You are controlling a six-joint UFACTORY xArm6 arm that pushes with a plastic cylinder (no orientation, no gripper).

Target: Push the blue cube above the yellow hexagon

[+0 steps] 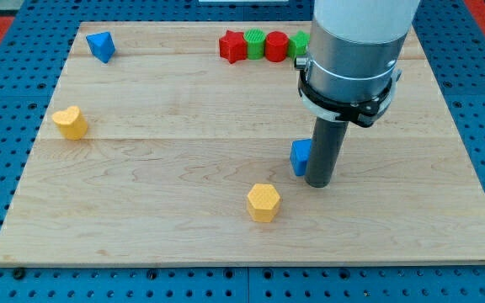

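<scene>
Tip check: my tip (319,183) is down on the wooden board (183,244), pressed against the right-hand face of the blue cube (300,156). No jaws on this rig, so nothing opens or closes; the rod simply bears on the block from the view's right and partly hides it.

Blue cube: sits up and to the right of the yellow hexagon (263,202), near but not touching. Only its left portion shows past the rod.

Handling, judged: small, rigid, light block on smooth wood. It should slide easily and will tend to spin if pushed off-centre. Best contact is the middle of a flat face, pushing straight through the centre. With the tip on the right face, a leftward push looks suited to bring the cube directly above the hexagon.

Task state, judged: nearly there; the cube needs a short shift toward the view's left.

Further out: red star (233,45), green cylinder (254,43), red cylinder (276,45) and a green block (300,45), shape unclear behind the arm, in a row at the view's top. Blue triangular block (101,46) top left; yellow heart-like block (71,122) at the left. All well apart from the push path.
</scene>
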